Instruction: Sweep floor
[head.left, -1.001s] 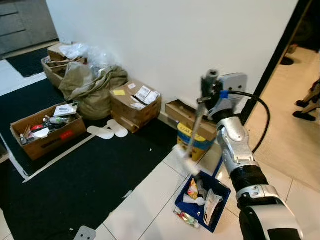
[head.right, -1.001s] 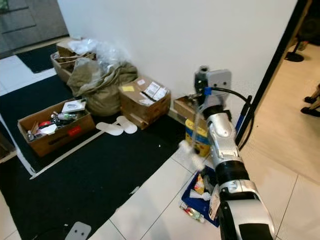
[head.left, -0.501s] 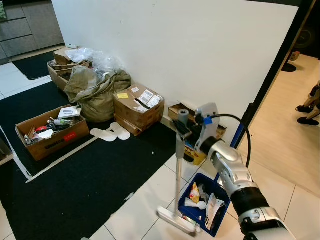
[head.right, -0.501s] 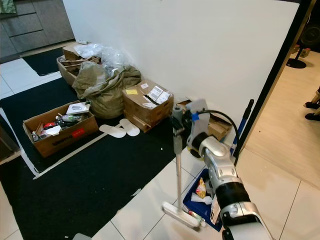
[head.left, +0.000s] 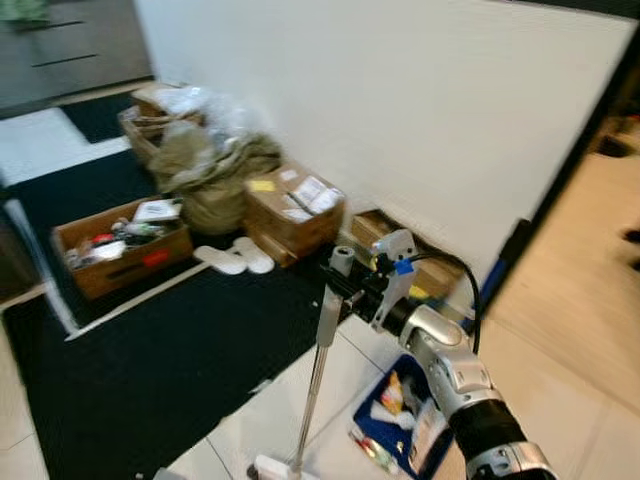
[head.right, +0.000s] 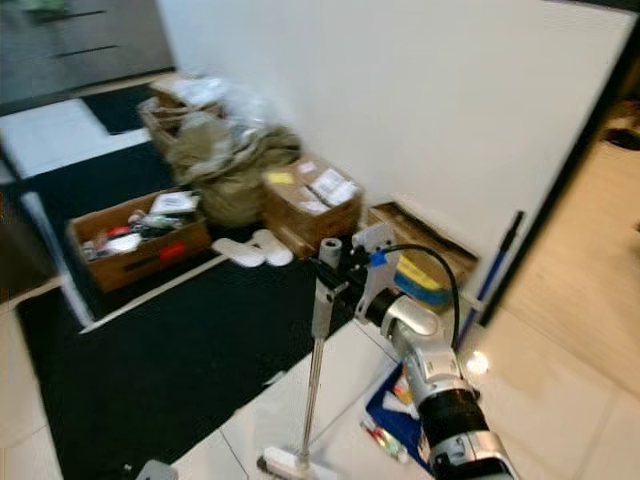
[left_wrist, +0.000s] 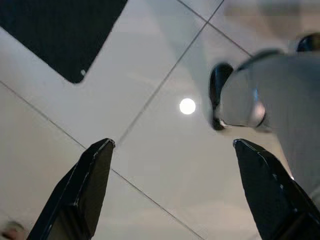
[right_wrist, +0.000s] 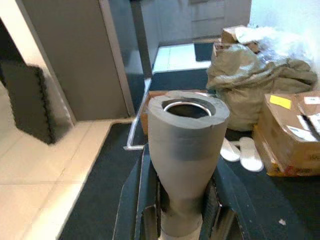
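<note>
One broom (head.left: 318, 375) is all I'm working with here, and my right gripper (head.left: 345, 283) has its fingers pinched around the grey foam grip at the top of the handle; in the right wrist view the grip's hollow end (right_wrist: 187, 107) stands up between the two black fingers, held snug. From the gripper the shaft runs down and slightly toward the robot's left, close to upright, its long axis leaning only a little; the pale head (head.right: 285, 462) sits on the white tiled floor (head.right: 245, 430) right at the bottom of the head views, just off the edge of the black mat (head.left: 150, 370). So the working end lies below and a touch left of my hold, and any stroke I make has to swing the head across the tile from that pivot; I'd judge the sweep is under way but far from done.

The blue bin (head.left: 392, 420) of rubbish stands on the tile just beside the shaft on the right, near enough that a careless pull could knock it. My left gripper (left_wrist: 170, 190) hangs low over bare tile, its fingers spread wide apart with nothing between them; the right arm is plainly the one doing the job.
</note>
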